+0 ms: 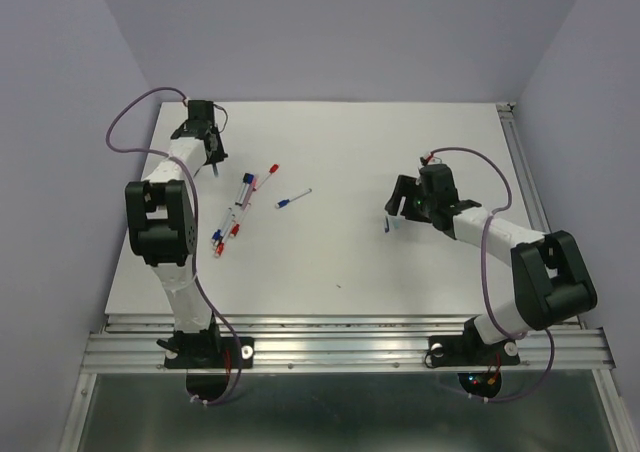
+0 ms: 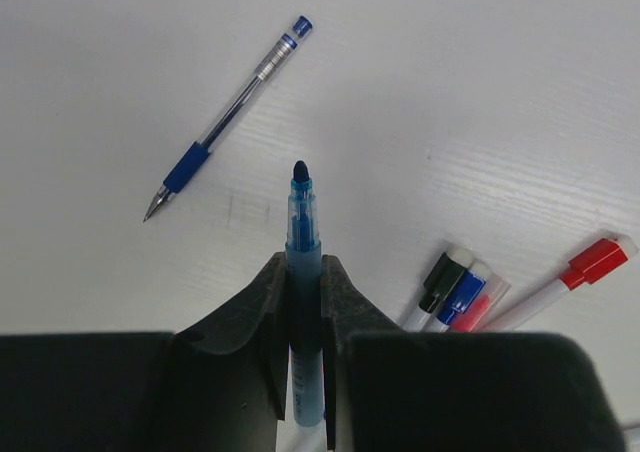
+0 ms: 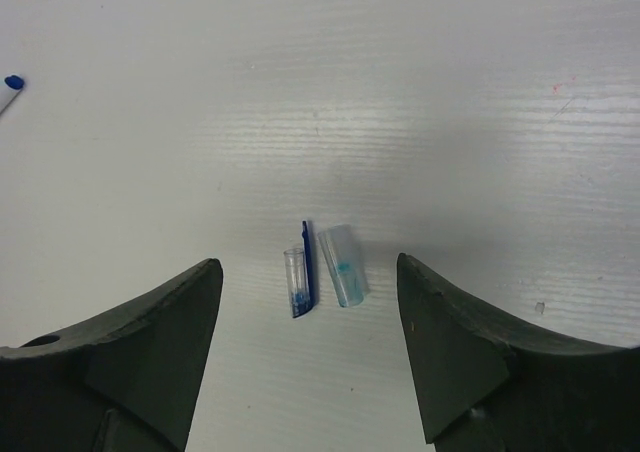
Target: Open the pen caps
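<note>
table point(image 1: 380, 312): white; all items but the held blue marker lie on it.
L arm point(image 1: 160, 212): we see it reaching to the far-left part of the table.
R arm point(image 1: 540, 272): reaches in toward mid-right of the table.
R gripper point(image 3: 308, 267): fingers spread wide, pads touch nothing; it hangs over 2 loose caps.
L gripper point(image 2: 303, 272): pressed together on blue marker, pinching its barrel.
pen pile point(image 1: 240, 212): several pens lying tog. just right of L arm; we make out black, blue and red ends in L wrist view.
blue marker point(image 2: 302, 222): uncapped, bare tip points away from L fingers.
ballpoint point(image 2: 225, 122): alone on table, apart from L gripper.
light blue cap point(image 3: 343, 265): on table in the gap betw. R fingers, clear of both pads.
dark blue cap point(image 3: 300, 282): just beside light blue cap, same gap; can't tell if they touch.
</note>
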`<state>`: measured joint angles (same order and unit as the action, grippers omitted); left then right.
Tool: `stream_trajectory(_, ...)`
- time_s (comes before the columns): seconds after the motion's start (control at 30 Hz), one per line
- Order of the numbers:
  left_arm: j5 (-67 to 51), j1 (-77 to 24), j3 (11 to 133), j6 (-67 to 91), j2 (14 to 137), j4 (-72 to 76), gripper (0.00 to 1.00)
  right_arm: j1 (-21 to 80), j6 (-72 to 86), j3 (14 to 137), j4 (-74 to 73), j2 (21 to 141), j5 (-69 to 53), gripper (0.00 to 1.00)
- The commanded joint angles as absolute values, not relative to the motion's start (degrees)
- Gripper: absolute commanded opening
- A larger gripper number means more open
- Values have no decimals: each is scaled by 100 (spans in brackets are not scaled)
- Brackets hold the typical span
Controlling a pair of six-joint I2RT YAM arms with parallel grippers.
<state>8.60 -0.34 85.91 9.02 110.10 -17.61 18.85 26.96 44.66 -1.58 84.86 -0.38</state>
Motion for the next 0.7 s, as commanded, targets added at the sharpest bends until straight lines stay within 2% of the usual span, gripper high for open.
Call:
stream_trajectory(0.0, 571, 123, 9341, 238, 11336, -1845, 10, 1916, 2619, 4764, -307, 8289, 88, 77)
stream_trajectory(0.17, 684, 167, 10106, -377, 12005, -2380, 18, 1925, 2523, 4650, -343, 8165, 158, 79)
stream_trajectory(0.27, 738, 167, 10423, -650, 12357, -2619, 19, 1925, 2496, 4641, -378, 8147, 176, 83)
stream_trajectory(0.33, 546, 167, 10380, -816, 12410, -2576, 20, 1925, 2487, 4632, -369, 8147, 167, 84)
stream_trajectory(0.47, 413, 176, 10178, -1046, 12349, -2426, 30, 1925, 2461, 4667, -396, 8156, 132, 86)
stream_trajectory(0.6, 641, 176, 10221, -1046, 12445, -2470, 32, 1925, 2470, 4658, -361, 8200, 105, 86)
stream_trajectory(0.67, 581, 176, 10222, -1028, 12533, -2496, 39, 1925, 2461, 4649, -343, 8209, 70, 86)
